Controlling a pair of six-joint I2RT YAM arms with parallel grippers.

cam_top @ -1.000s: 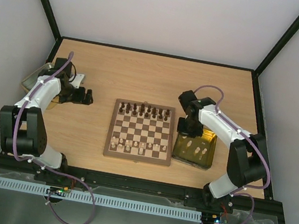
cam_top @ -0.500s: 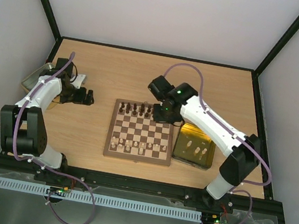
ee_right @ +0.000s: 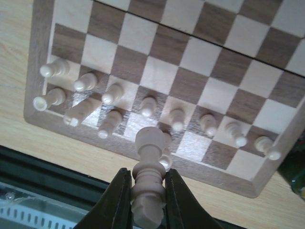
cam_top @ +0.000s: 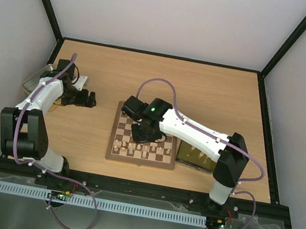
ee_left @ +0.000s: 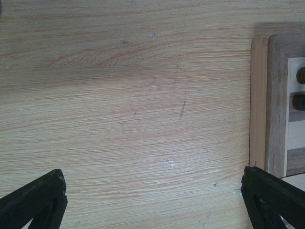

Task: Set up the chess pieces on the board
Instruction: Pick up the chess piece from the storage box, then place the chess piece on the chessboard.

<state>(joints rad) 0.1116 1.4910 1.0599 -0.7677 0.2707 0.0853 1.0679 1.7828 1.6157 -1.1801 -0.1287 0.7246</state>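
The checkered wooden board (cam_top: 112, 153) lies mid-table, with dark pieces along its far rows and several cream pieces (cam_top: 136, 146) on its near rows. My right gripper (cam_top: 140, 129) hangs over the board's left half, shut on a cream chess piece (ee_right: 148, 183) held above the near rows. In the right wrist view the cream pieces (ee_right: 85, 82) stand in two rows on the board (ee_right: 38, 76). My left gripper (cam_top: 89, 99) is open and empty over bare table, left of the board; its fingertips (ee_left: 40, 195) are wide apart and the board's edge (ee_left: 276, 95) shows at right.
A yellow-green tray (cam_top: 207, 162) with a few cream pieces sits right of the board, partly under the right arm. Another tray (cam_top: 32, 79) lies at the far left behind the left arm. Pale walls frame the table.
My right arm has swung left from the tray to over the board's left half, carrying the cream piece. The left arm has not moved.
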